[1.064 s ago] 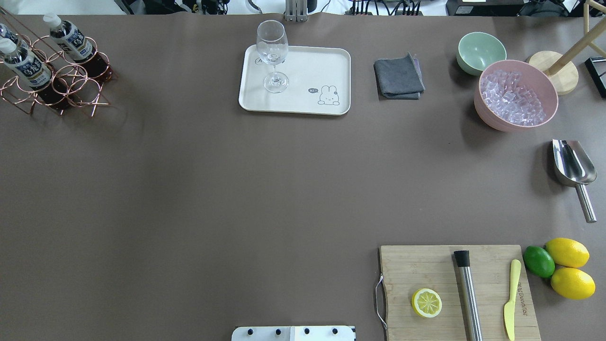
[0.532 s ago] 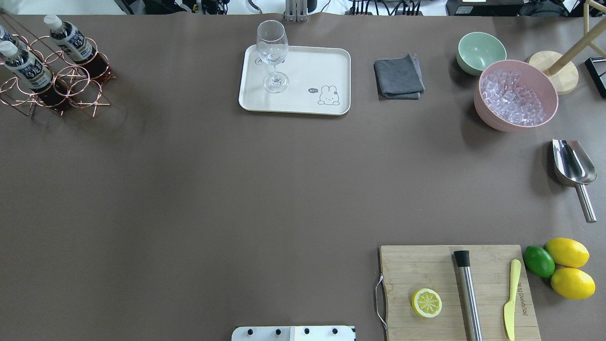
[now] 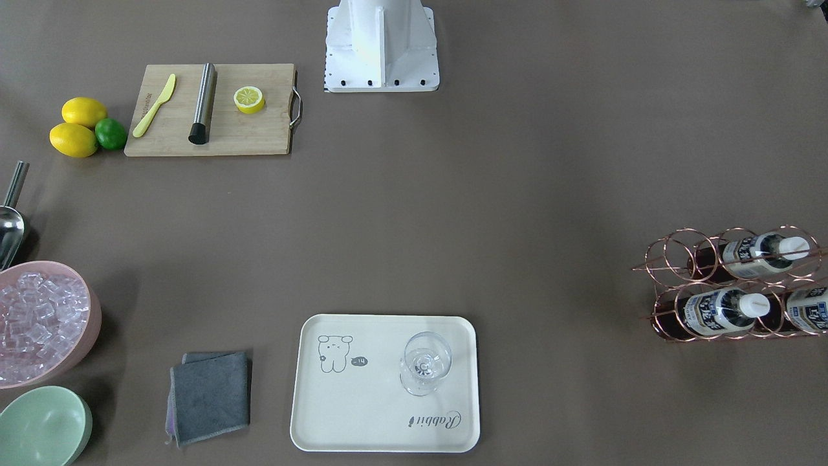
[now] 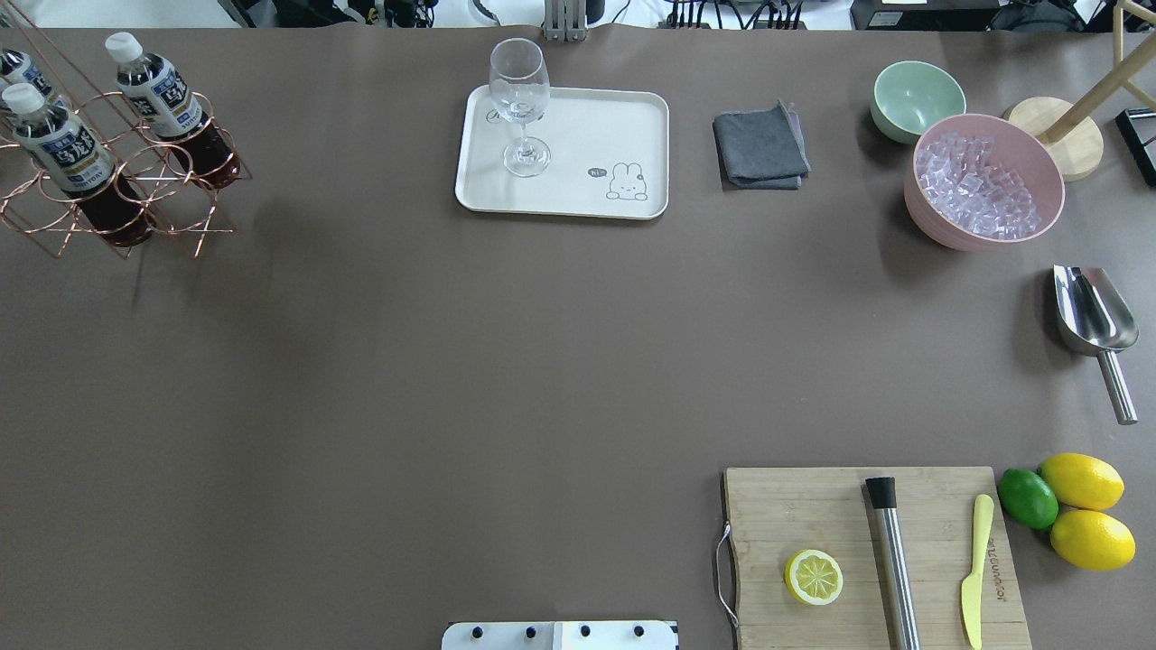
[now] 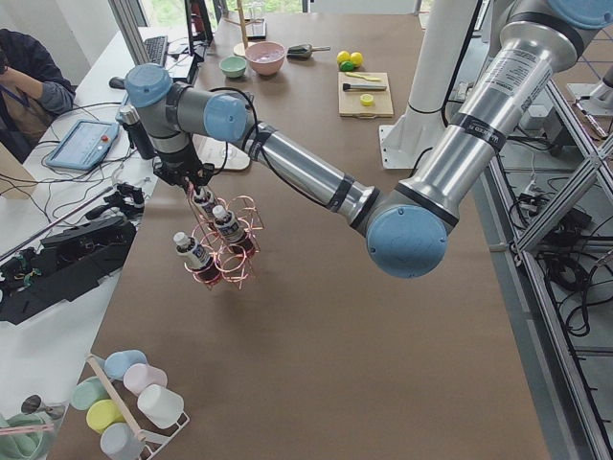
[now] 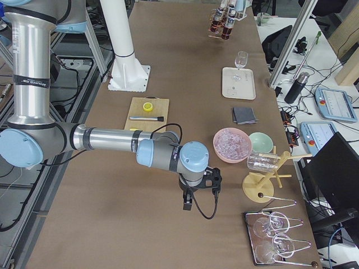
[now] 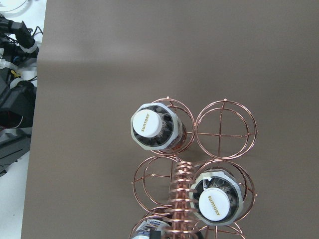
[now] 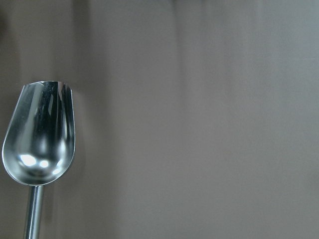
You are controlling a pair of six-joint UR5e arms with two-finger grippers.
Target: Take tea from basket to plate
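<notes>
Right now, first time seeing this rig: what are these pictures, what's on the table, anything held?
Two robot arms share one white base at a brown table. Two pictures look down on the table, one from behind the robot, one facing it; two look along it from either end; two come from cameras on the wrists. On the robot's left is a copper wire basket with three tea bottles. The cream plate bears a glass. Also there: a grey cloth, a green bowl, a pink bowl of ice, a metal scoop, and a cutting board with a half lemon. The left tool is at the basket's handle; it grips it; whether the basket is off the table cannot be told. The right tool hangs above the table; it is empty.
</notes>
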